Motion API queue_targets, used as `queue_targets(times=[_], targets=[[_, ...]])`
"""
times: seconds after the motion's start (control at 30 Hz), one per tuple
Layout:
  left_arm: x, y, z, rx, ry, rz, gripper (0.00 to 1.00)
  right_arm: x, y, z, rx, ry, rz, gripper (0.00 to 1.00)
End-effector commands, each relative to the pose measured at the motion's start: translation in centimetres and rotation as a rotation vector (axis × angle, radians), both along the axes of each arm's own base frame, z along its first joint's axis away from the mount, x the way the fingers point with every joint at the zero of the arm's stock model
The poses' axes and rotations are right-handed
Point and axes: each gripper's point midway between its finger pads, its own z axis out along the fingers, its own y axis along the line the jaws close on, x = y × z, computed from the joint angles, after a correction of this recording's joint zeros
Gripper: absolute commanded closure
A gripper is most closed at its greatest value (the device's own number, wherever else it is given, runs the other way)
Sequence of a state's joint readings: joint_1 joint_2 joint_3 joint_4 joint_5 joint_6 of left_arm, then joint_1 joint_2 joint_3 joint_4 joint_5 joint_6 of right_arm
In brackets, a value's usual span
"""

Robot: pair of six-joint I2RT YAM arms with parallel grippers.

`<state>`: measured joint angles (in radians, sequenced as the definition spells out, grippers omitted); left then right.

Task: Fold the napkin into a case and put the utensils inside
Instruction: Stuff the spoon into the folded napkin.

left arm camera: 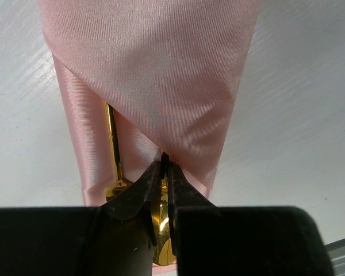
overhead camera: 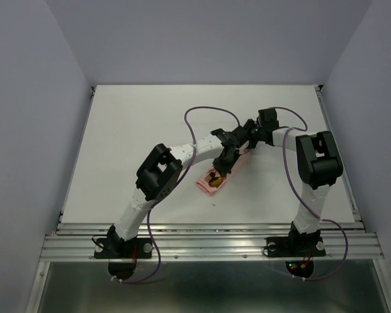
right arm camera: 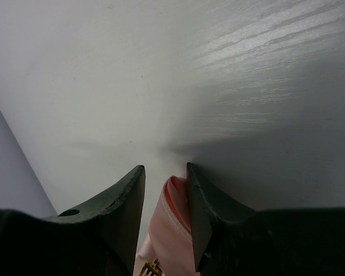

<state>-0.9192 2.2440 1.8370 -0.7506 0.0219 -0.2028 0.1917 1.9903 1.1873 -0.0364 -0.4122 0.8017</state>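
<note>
At mid-table, case is folded, with one utensil tucked inside. Left gripper is clamped on second utensil, apparently part-inserted. Right gripper straddles case's far end, jaws apart. Outstanding: seat it, release.

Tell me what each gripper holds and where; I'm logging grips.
Left gripper pinches one gold utensil near its wide end, at the case mouth. Right gripper holds nothing: its open jaws straddle the case's far end.
</note>
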Motion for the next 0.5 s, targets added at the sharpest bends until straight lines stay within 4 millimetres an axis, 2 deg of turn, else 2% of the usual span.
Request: queue_targets(times=[0.0,0.47], targets=[[1.48,-0.78,1.53,-0.015,-0.070,-0.001,0.87,-0.96,0.20,-0.54,-0.019,0.019,0.014,0.59],[2.10,-1.13,1.83,-0.030,-0.080,0.010,0.86,-1.08,0.14,-0.93,-0.022,0.029,0.011,0.59]])
